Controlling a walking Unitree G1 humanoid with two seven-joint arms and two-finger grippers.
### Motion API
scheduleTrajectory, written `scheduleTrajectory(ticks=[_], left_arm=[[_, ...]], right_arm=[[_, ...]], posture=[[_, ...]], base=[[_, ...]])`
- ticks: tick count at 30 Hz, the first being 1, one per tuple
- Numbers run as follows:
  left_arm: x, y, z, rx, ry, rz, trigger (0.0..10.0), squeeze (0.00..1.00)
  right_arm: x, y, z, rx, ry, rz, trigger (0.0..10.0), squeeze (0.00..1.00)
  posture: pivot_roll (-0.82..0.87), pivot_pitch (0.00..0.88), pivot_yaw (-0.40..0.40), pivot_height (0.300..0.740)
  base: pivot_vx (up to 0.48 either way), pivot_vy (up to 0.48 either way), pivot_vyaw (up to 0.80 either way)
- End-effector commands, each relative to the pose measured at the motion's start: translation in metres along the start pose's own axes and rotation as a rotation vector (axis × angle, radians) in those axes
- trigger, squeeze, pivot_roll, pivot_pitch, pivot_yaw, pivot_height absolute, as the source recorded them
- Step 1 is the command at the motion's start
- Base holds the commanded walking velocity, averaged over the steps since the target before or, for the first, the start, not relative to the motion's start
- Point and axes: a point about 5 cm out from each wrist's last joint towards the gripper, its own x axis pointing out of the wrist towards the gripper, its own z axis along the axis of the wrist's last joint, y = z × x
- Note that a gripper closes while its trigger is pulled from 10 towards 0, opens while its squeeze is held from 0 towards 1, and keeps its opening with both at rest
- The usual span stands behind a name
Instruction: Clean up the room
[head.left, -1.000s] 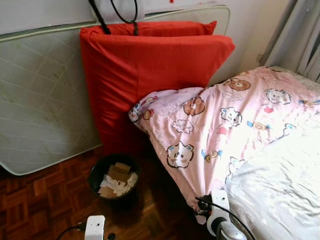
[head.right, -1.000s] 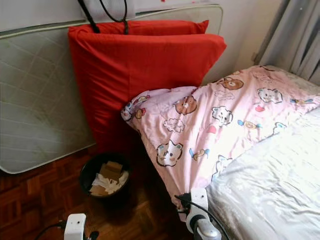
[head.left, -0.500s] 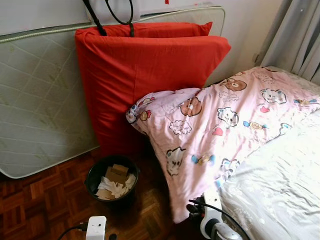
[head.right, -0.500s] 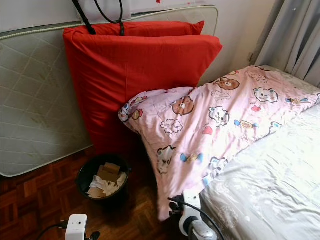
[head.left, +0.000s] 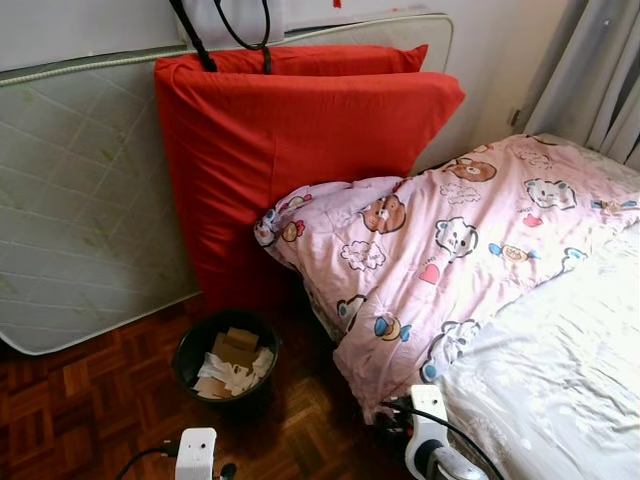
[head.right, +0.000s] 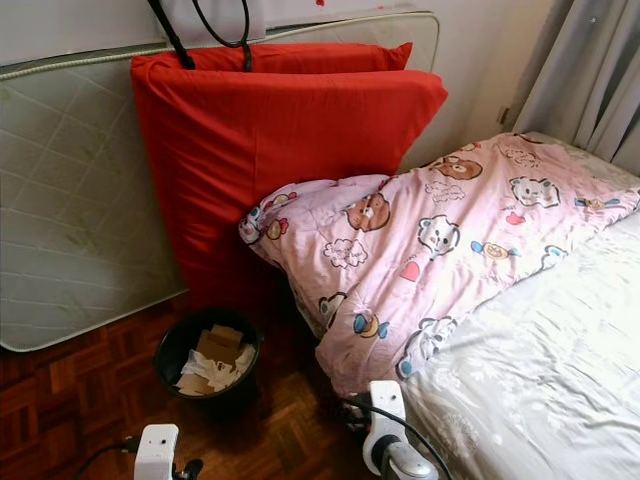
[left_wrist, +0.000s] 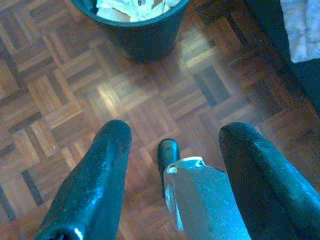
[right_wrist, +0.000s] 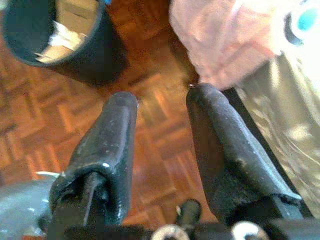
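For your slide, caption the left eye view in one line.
Pink blanket hangs off the bed beside a black bin.

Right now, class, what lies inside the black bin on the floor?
The black bin holds crumpled white paper and brown cardboard pieces on top. Whatever lies beneath them, and the bin's bottom, is covered.
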Motion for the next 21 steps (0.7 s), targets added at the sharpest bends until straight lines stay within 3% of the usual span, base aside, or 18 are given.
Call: scheduleTrajectory(ticks=[1,8,16,21], left_arm=[[0.000,0.001,0.000,0.012,0.011,0.006,10.0,0.00],[0.003,0.002,0.008,0.002,-0.005,0.011,10.0,0.00],[0.002,0.002,0.004,-0.022,0.003,0.022,10.0,0.00],[0.001,0.003,0.002,-0.031,0.009,0.027,10.0,0.00]], right_arm=[[-0.003,-0.005,-0.008,0.020,0.030,-0.041,10.0,0.00],[-0.020,-0.035,-0.038,0.157,0.110,-0.251,10.0,0.00],[-0.034,-0.043,-0.066,0.096,0.215,-0.310,10.0,0.00],[-0.034,-0.044,-0.066,0.076,0.213,-0.315,10.0,0.00]], posture=[[0.01,0.000,-0.050,0.740],[0.00,0.000,-0.043,0.740],[0.00,0.000,-0.052,0.740],[0.00,0.000,-0.053,0.740]], base=[[0.000,0.000,0.00],[0.000,0.000,0.00],[0.000,0.000,0.00],[0.000,0.000,0.80]])
